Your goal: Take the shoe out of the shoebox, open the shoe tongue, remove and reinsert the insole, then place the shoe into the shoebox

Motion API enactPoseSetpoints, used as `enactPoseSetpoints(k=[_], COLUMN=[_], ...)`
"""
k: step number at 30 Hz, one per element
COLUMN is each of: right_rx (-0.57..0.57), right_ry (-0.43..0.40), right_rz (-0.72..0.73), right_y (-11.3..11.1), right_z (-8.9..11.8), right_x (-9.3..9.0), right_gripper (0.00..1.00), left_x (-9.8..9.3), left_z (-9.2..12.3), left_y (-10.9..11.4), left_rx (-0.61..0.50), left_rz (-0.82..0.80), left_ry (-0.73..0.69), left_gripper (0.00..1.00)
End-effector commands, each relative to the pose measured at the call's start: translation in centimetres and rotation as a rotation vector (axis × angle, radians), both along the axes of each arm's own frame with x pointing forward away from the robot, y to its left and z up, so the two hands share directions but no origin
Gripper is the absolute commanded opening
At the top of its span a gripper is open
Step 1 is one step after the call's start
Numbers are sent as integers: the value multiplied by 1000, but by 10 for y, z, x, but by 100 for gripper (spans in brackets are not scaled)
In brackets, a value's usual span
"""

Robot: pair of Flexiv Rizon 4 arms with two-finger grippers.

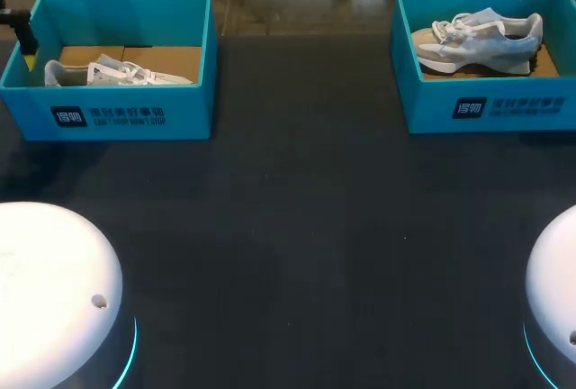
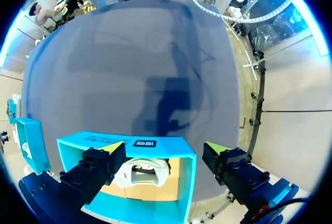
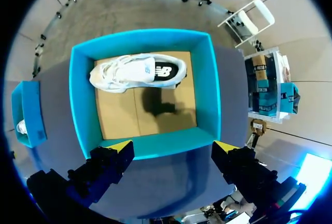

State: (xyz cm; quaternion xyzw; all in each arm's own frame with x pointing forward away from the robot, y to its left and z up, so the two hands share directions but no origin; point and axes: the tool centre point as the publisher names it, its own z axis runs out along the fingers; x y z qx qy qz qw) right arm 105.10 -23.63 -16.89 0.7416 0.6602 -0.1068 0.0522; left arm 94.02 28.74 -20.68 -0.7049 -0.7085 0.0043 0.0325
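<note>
The left fingers (image 2: 110, 148) are hanging spread, pointing down over the left box (image 1: 126, 114) at the worktop's (image 1: 288, 227) far left corner, where the left shoe (image 1: 117, 74) is lying. The right fingers (image 3: 120, 146) are hovering spread above the right box (image 1: 486, 105) at the far right corner, where the right shoe (image 1: 481, 38) is standing upright.
</note>
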Motion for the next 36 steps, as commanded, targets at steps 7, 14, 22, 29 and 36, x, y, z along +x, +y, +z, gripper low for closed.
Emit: enactPoseSetpoints(k=[7, 14, 22, 29, 36], right_rx=[-63, -19, -19, -25, 51], right_ry=[-83, -121, -121, -125, -175], right_rz=[-56, -51, -51, -36, 12], right_y=[-27, -34, -34, -33, -40], right_z=[-20, -58, -58, -71, -100], right_x=[35, 46, 46, 56, 78], right_gripper=[100, 100, 100, 100, 100], left_x=[-1, -1, -1, -1, -1], left_z=[0, 0, 0, 0, 0], left_y=[0, 0, 0, 0, 0], left_rx=[3, 3, 3, 3, 3], left_rz=[0, 0, 0, 0, 0], left_ry=[-3, -3, -3, -3, -3], left_gripper=[100, 100, 100, 100, 100])
